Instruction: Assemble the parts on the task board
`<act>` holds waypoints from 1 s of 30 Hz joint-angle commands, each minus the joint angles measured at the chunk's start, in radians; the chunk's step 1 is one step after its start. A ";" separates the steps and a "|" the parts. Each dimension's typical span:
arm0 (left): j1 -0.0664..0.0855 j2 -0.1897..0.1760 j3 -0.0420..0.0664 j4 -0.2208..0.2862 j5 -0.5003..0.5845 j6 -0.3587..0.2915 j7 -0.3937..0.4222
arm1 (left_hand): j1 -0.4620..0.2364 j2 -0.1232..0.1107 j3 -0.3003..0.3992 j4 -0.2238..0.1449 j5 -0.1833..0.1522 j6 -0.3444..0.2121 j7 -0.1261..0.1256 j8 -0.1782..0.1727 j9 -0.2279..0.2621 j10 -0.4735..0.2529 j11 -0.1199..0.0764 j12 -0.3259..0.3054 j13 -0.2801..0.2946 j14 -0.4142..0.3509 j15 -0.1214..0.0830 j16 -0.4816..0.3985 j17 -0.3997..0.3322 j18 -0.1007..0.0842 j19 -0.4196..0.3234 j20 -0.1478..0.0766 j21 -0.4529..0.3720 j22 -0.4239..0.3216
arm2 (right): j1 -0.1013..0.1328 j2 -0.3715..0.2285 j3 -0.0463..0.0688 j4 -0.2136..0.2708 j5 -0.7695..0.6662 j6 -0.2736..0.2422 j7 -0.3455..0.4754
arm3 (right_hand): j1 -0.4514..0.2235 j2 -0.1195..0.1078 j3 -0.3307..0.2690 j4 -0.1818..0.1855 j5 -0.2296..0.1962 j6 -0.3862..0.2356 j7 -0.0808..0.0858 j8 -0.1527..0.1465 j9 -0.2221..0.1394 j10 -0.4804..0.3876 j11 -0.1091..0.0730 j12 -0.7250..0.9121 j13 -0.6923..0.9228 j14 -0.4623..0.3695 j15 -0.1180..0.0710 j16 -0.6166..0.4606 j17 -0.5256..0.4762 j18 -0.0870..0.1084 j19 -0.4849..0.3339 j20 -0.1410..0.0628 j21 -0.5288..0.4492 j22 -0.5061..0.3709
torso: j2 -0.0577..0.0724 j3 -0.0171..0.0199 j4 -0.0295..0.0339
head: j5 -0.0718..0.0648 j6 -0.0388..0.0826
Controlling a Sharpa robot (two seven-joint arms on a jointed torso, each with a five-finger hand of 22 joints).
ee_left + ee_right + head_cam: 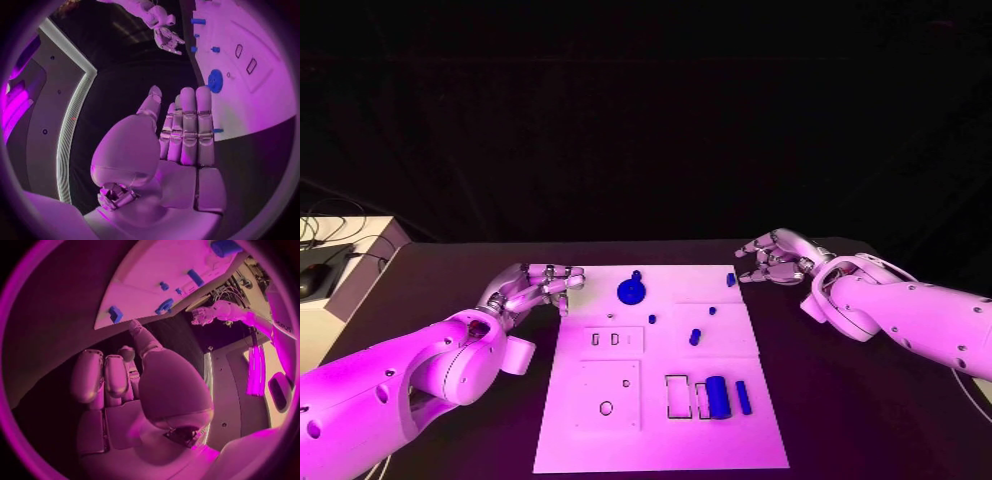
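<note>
Two hands and nothing in either of them, so we're reading this as the start of a pick, no part grabbed yet. Biggest thing first: the flat white rectangular task board lies in the middle of the black table, between our arms. Our silver left hand hovers at the board's far-left corner, fingers straight and side by side, holding nothing. Our silver right hand sits just off the far-right corner, fingers loosely curled, also holding nothing. Parts-wise, the round blue disc is right beside the left hand, a chunky blue cylinder lies by the rectangular slots, and a tiny blue peg sits nearest the right hand. Next move probably calls for a careful pinch on one small piece.
</note>
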 commanded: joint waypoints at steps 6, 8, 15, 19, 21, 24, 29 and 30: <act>-0.010 0.002 0.000 0.003 -0.002 0.036 0.021 | 0.017 -0.016 0.002 -0.012 0.003 0.010 -0.016 0.004 0.000 0.016 -0.031 0.188 0.130 -0.006 -0.028 0.140 0.107 -0.012 0.007 -0.035 0.036 0.031 | -0.012 0.015 0.001 -0.069 0.012 0.040 0.063 | 0.007 -0.006 0.000 -0.001 0.026 -0.013 0.001 -0.007 -0.001 0.005 -0.004 -0.002 0.004 0.004 -0.005 0.001 0.009 -0.004 0.049 -0.004 0.011 0.161 | 0.002 0.0031 -0.0002 | -0.007 -0.007; -0.011 0.002 0.000 0.003 -0.004 0.036 0.020 | 0.015 -0.015 0.008 -0.008 0.000 0.011 -0.017 0.003 0.000 -0.096 -0.032 0.376 0.292 -0.043 -0.030 0.225 0.177 -0.017 -0.003 -0.048 0.077 0.065 | -0.015 0.019 0.001 -0.078 0.010 0.043 0.063 | 0.007 -0.008 -0.001 0.001 0.030 -0.015 0.002 -0.007 -0.001 0.005 -0.003 -0.001 0.005 0.004 -0.004 0.002 0.011 -0.004 0.050 -0.004 0.012 0.161 | 0.001 0.0012 -0.0003 | -0.009 -0.009; -0.013 0.001 0.000 0.006 -0.009 0.038 0.018 | 0.012 -0.013 0.011 -0.009 0.001 0.015 -0.020 0.006 0.001 -0.170 -0.038 0.567 0.445 -0.029 -0.034 0.299 0.217 -0.004 -0.012 -0.045 0.127 0.105 | -0.025 0.036 0.001 -0.100 0.003 0.054 0.055 | 0.002 -0.008 -0.004 0.007 0.037 -0.011 0.003 -0.006 0.000 0.006 -0.002 0.001 0.008 0.005 -0.003 0.004 0.015 -0.004 0.050 -0.003 0.014 0.162 | 0.001 0.0003 -0.0008 | -0.018 -0.015; -0.013 0.000 0.000 0.008 -0.011 0.038 0.018 | 0.009 -0.013 0.012 -0.010 0.001 0.015 -0.020 0.007 0.001 -0.186 -0.039 0.600 0.471 -0.034 -0.033 0.319 0.223 0.003 -0.021 -0.040 0.143 0.119 | -0.038 0.051 0.001 -0.116 0.002 0.056 0.052 | 0.000 -0.008 -0.006 0.011 0.041 -0.011 0.004 -0.006 -0.001 0.005 -0.002 0.002 0.009 0.005 -0.002 0.005 0.017 -0.004 0.050 -0.002 0.015 0.162 | 0.002 0.0012 0.0004 | -0.019 -0.018; -0.013 0.000 0.000 0.009 -0.011 0.037 0.017 | 0.009 -0.013 0.012 -0.010 0.001 0.015 -0.020 0.007 0.001 -0.186 -0.039 0.600 0.471 -0.034 -0.033 0.319 0.223 0.003 -0.021 -0.040 0.143 0.119 | -0.044 0.058 0.001 -0.123 0.002 0.056 0.050 | -0.001 -0.008 -0.007 0.012 0.042 -0.011 0.004 -0.006 -0.001 0.005 -0.002 0.002 0.009 0.005 -0.002 0.005 0.017 -0.004 0.050 -0.002 0.015 0.162 | 0.002 0.0009 0.0021 | -0.022 -0.019; -0.013 -0.002 0.000 0.010 -0.011 0.036 0.017 | 0.009 -0.013 0.012 -0.010 0.001 0.015 -0.019 0.007 0.001 -0.186 -0.038 0.600 0.471 -0.034 -0.033 0.320 0.223 0.003 -0.021 -0.040 0.143 0.119 | -0.051 0.069 0.001 -0.134 0.002 0.060 0.045 | -0.003 -0.007 -0.009 0.014 0.042 -0.010 0.005 -0.006 -0.001 0.005 -0.001 0.002 0.010 0.005 -0.002 0.005 0.018 -0.003 0.050 -0.001 0.015 0.162 | 0.002 -0.0002 0.0027 | -0.022 -0.020; -0.013 -0.004 0.000 0.011 -0.012 0.034 0.017 | 0.008 -0.012 0.012 -0.009 0.001 0.014 -0.019 0.006 0.001 -0.186 -0.037 0.599 0.470 -0.034 -0.032 0.321 0.222 0.004 -0.020 -0.040 0.145 0.121 | -0.059 0.082 0.001 -0.144 0.002 0.062 0.040 | -0.009 -0.004 -0.012 0.021 0.046 -0.008 0.006 -0.006 0.000 0.006 -0.001 0.004 0.011 0.006 -0.001 0.006 0.020 -0.003 0.050 -0.001 0.017 0.162 | 0.002 0.0000 0.0022 | -0.021 -0.023; -0.013 -0.004 0.000 0.011 -0.012 0.034 0.017 | 0.008 -0.012 0.012 -0.009 0.001 0.014 -0.019 0.006 0.001 -0.186 -0.037 0.599 0.470 -0.034 -0.032 0.321 0.222 0.004 -0.020 -0.040 0.145 0.121 | -0.060 0.084 0.001 -0.146 0.002 0.062 0.039 | -0.009 -0.004 -0.013 0.021 0.047 -0.008 0.006 -0.006 0.000 0.006 -0.001 0.004 0.012 0.006 -0.001 0.006 0.020 -0.003 0.050 0.000 0.017 0.162 | 0.002 0.0002 0.0021 | -0.020 -0.023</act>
